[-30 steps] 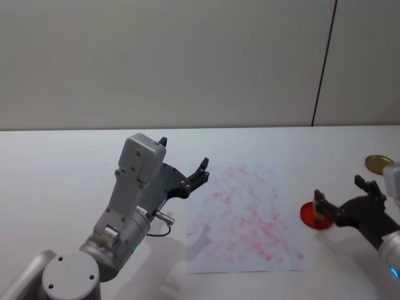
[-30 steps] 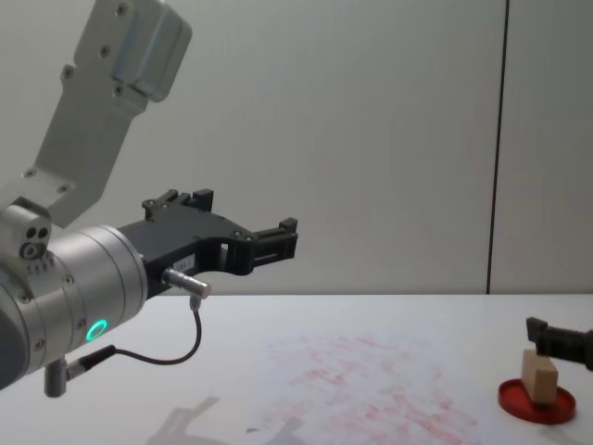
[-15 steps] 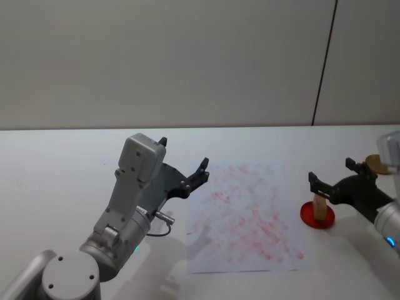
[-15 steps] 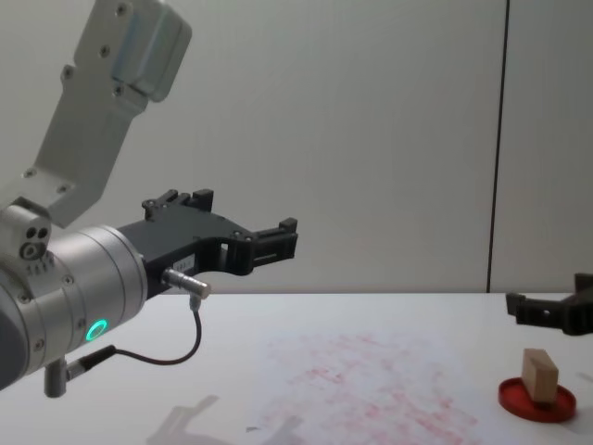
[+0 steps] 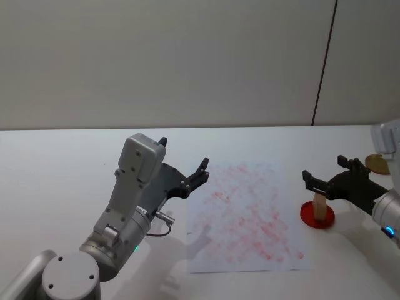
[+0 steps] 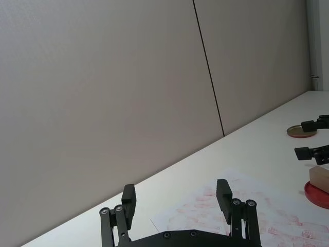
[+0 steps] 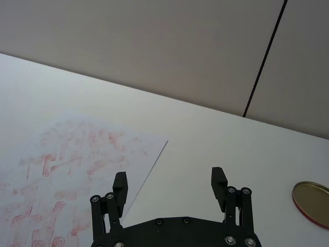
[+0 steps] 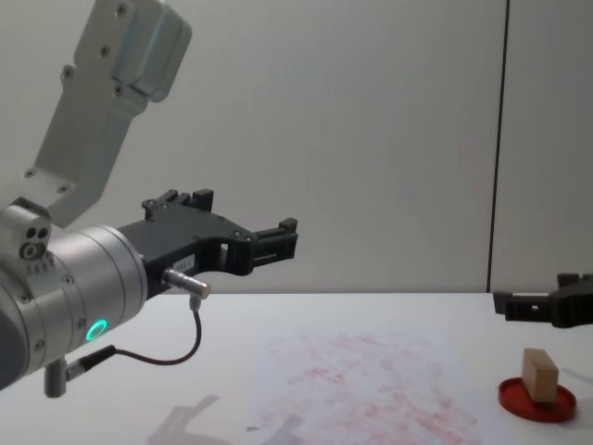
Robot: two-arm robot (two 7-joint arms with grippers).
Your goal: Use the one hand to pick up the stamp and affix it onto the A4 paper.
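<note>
The right gripper (image 5: 325, 170) was released: jaws spread wide, holding nothing, hovering above the table (image 5: 62, 169). The stamp (image 5: 320, 206) stood directly below the fingers, clear of them, resting on the red ink pad (image 5: 317, 216). The paper (image 5: 250, 219) lay flat on the table to the left of this gripper, just beside the pad. A gold lid (image 5: 378, 164) lay to its right. The left gripper (image 5: 184, 154) was likewise released and empty, raised near the paper's left edge, well apart from the stamp.
</note>
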